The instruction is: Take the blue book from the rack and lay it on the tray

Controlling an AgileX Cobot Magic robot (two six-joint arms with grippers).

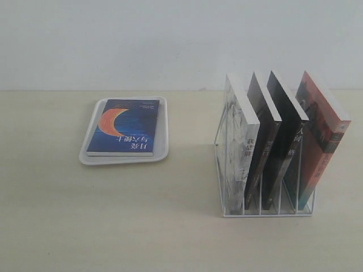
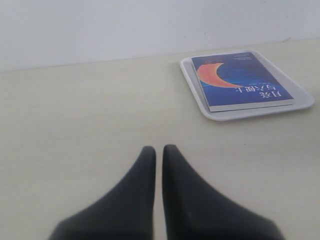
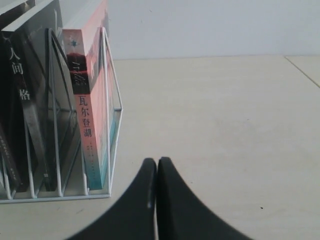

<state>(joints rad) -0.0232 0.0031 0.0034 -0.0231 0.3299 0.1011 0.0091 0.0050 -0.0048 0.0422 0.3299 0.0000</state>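
**Writing.** White characters are printed on the cover of the blue book (image 1: pixel 123 126). They are read as 月亮与六便士, with smaller lines near the far edge that are too fine to make out. In the right wrist view, 瓦尔登湖 is read down the spine of the red-and-teal book (image 3: pixel 89 110). 人间 and, lower down, 格 are read on the black-spined book (image 3: pixel 22 95) beside it. Characters are also printed on the spine of the pale book (image 1: pixel 241 144), but they are too small to be read.

**Task item.** The blue book is a thin paperback with a deep blue cover. An orange crescent is set toward the cover's 9 o'clock side in the exterior view. The book is laid flat, cover up, inside the tray (image 1: pixel 161 150), and the tray's white rim is visible all round it. The tray is placed on the table (image 1: pixel 170 226) at about 9 o'clock from the rack (image 1: pixel 266 211), well apart from it.

**Rack.** Four books are held upright in the white wire slots, all leaning slightly. The pale book is at the 9 o'clock end and the red-and-teal book at the 3 o'clock end.

**Grippers.** The fingers of the left gripper (image 2: pixel 158 149) are drawn together to a thin slit, and nothing is held between them. The fingers of the right gripper (image 3: pixel 157 161) are pressed together, also holding nothing, and are positioned near the rack's red-and-teal end.
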